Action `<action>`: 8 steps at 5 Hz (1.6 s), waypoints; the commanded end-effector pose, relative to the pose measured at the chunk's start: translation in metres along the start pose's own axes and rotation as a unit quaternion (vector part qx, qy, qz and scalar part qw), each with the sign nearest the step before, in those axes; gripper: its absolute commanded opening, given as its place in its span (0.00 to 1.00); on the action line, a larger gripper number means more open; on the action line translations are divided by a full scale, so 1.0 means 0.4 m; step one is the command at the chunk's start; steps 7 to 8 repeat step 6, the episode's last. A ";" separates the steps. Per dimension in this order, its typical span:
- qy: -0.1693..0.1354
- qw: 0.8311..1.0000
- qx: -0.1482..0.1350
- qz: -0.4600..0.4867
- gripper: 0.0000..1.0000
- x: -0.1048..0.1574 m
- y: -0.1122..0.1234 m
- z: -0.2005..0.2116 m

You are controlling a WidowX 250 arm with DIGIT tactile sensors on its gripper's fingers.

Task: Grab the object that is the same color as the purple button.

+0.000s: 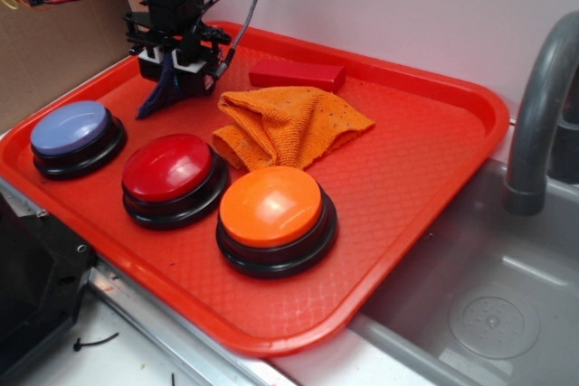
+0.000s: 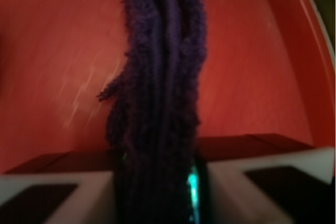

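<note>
My gripper point(image 1: 174, 68) is clenched on the purple rag point(image 1: 161, 95), which slants down from the jaws to the front left, its lower end near the tray point(image 1: 434, 169), behind the purple button point(image 1: 71, 127).

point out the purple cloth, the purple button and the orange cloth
purple cloth point(image 2: 157, 103): wrist view, middle of the hanging folds
purple button point(image 1: 70, 127): exterior view, centre of the pale dome
orange cloth point(image 1: 289, 124): exterior view, middle of the crumpled knit
</note>
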State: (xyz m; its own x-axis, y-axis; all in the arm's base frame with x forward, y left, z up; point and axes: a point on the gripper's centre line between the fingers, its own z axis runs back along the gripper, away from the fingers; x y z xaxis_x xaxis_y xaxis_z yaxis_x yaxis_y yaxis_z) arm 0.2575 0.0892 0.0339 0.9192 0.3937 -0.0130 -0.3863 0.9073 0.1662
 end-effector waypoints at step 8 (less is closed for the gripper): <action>-0.044 0.969 -0.213 -0.120 0.00 -0.174 -0.132 0.457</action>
